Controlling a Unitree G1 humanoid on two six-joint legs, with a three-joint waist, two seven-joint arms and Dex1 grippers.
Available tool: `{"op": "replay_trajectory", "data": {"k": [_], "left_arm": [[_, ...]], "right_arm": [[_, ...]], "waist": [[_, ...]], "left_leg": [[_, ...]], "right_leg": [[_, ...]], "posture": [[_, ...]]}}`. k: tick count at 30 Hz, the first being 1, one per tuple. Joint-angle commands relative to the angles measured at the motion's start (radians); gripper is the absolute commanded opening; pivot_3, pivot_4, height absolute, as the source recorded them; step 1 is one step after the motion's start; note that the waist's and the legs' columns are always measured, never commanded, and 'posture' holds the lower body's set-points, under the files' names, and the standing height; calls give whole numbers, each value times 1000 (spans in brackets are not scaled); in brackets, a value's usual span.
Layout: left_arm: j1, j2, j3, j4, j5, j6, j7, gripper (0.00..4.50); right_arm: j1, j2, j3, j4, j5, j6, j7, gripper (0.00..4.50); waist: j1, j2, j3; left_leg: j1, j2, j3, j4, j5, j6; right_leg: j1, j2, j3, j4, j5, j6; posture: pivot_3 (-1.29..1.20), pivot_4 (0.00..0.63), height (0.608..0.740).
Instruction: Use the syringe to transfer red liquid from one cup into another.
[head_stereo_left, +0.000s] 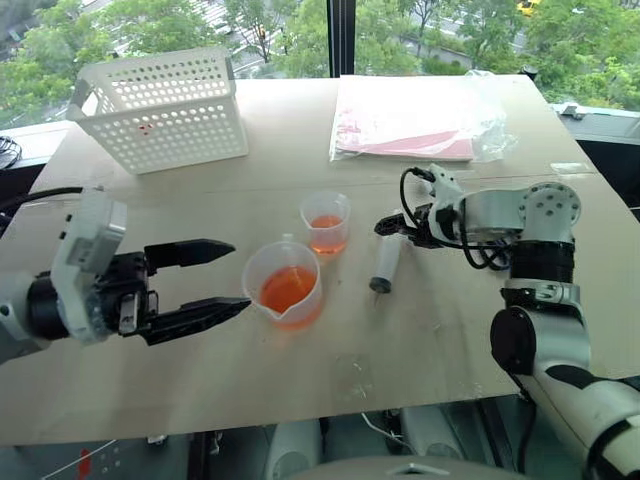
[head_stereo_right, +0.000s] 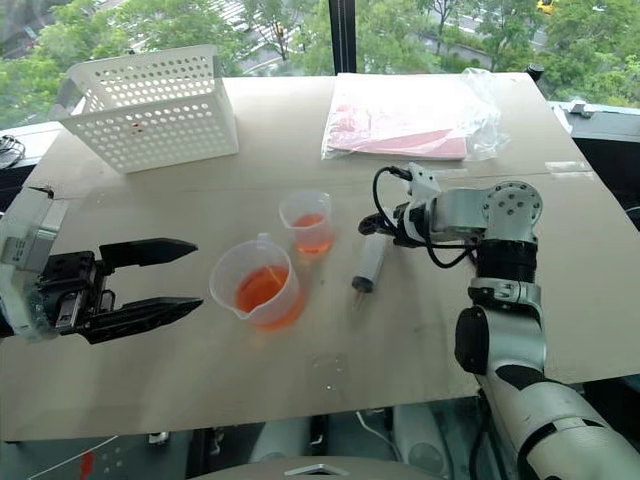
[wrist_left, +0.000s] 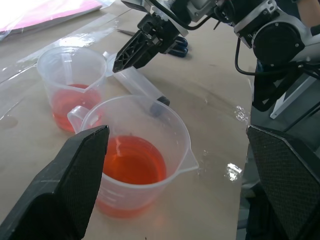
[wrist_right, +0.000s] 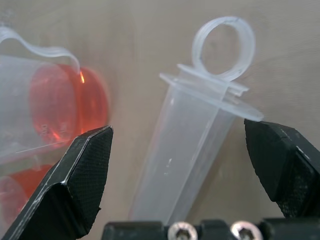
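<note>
**Reaching for the syringe: right gripper straddles its plunger end**

Lying flat on the light wooden bench (head_stereo_left: 180, 385), the large clear plastic syringe (head_stereo_left: 386, 263) sits just to the right of the two cups, untouched. Its long axis runs roughly toward and away from the robot, slightly slanted: dark rubber tip nearest the robot, ring-topped plunger and flange at the far end.

- Right gripper (head_stereo_left: 395, 225): black fingers spread wide, holding nothing. It hovers at the syringe's far, plunger end, pointing down and leftward. In the right wrist view the barrel and flange sit between the two fingertips, closer to one finger (wrist_right: 280, 160) than the other; no contact visible.
- Left gripper (head_stereo_left: 225, 277): also wide open and empty, held above the bench to the left of the cups, well apart from the syringe.
- Wider clear plastic measuring cup with pour spout (head_stereo_left: 283, 285): holds translucent orange-red liquid (head_stereo_left: 287, 289); stands between the left gripper and the syringe.
- Smaller clear plastic cup with pour spout (head_stereo_left: 326, 222): just behind the wider cup, with a shallow layer of the same liquid.

Judgement: the right arm is plainly nearer. The fingers appear to stand across the barrel, so a short descent and a slight centring should precede closing.
</note>
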Motion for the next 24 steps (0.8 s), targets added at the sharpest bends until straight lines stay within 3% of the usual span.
{"op": "replay_trajectory", "data": {"k": [1,6,7,9,10,12,13,14,17,20,22,23,24], "left_arm": [[20,-11,53,-14,35,-31,-18,4477],[46,-51,68,-30,56,-58,-11,4477],[50,-55,68,-33,59,-62,-10,4500],[64,-72,76,-44,60,-72,-4,4500],[71,-79,80,-48,60,-76,-1,4500],[78,-92,85,-52,60,-83,6,4500],[79,-96,85,-52,62,-86,8,4500],[80,-101,82,-52,66,-92,10,4500],[78,-114,74,-53,60,-102,22,4500],[77,-125,70,-51,64,-114,36,4500],[71,-134,72,-44,63,-121,53,4500],[68,-137,72,-40,64,-124,60,4500],[60,-142,65,-33,65,-128,71,4500]], "right_arm": [[-17,-20,51,-6,165,6,-93,4500],[24,-6,133,-38,185,5,-160,4500],[26,0,135,-41,168,5,-163,3949],[29,11,144,-24,78,-26,-142,3295],[31,13,145,-17,43,-36,-132,2664],[35,13,143,-25,-10,-36,-106,1814],[37,8,144,-39,-28,-27,-85,1500],[41,-3,144,-62,-41,-14,-61,1468],[71,-111,234,-229,-36,5,132,1457],[135,-341,347,-529,-58,-28,498,1439],[194,-537,419,-683,-160,-166,753,1438],[226,-598,418,-724,-209,-251,856,1437],[254,-592,337,-735,-206,-346,936,1436]], "waist": [[-2,0,0],[-5,0,0],[-6,0,0],[-7,0,-1],[-7,0,-2],[-8,0,-3],[-6,0,-4],[-6,0,-5],[3,2,-3],[17,4,-3],[22,4,-2],[23,4,-3],[23,3,-3]], "left_leg": [[0,0,0,0,0,0],[0,0,0,0,0,0],[0,0,0,0,0,0],[0,1,0,0,0,0],[0,1,0,0,0,0],[1,1,0,0,0,0],[1,1,0,0,0,0],[2,1,0,0,0,0],[5,1,-1,1,0,0],[4,0,-2,1,0,0],[2,-1,-1,1,0,1],[2,-1,-1,1,0,1],[2,-1,-1,0,0,0]], "right_leg": [[0,0,0,0,0,0],[0,0,1,0,0,0],[0,0,0,0,0,0],[0,1,1,0,0,0],[0,1,1,0,0,0],[0,1,1,0,0,0],[0,1,1,0,0,0],[1,1,1,0,0,0],[5,1,0,0,0,0],[6,-1,-1,-2,0,0],[4,-1,0,-3,0,0],[4,-1,-1,-4,0,1],[4,0,-1,-4,0,1]], "posture": [[0,150,740],[0,150,740],[0,150,740],[0,150,740],[0,150,740],[0,150,740],[0,150,740],[0,150,740],[0,150,740],[0,150,740],[0,150,740],[0,150,740],[0,150,740]]}}
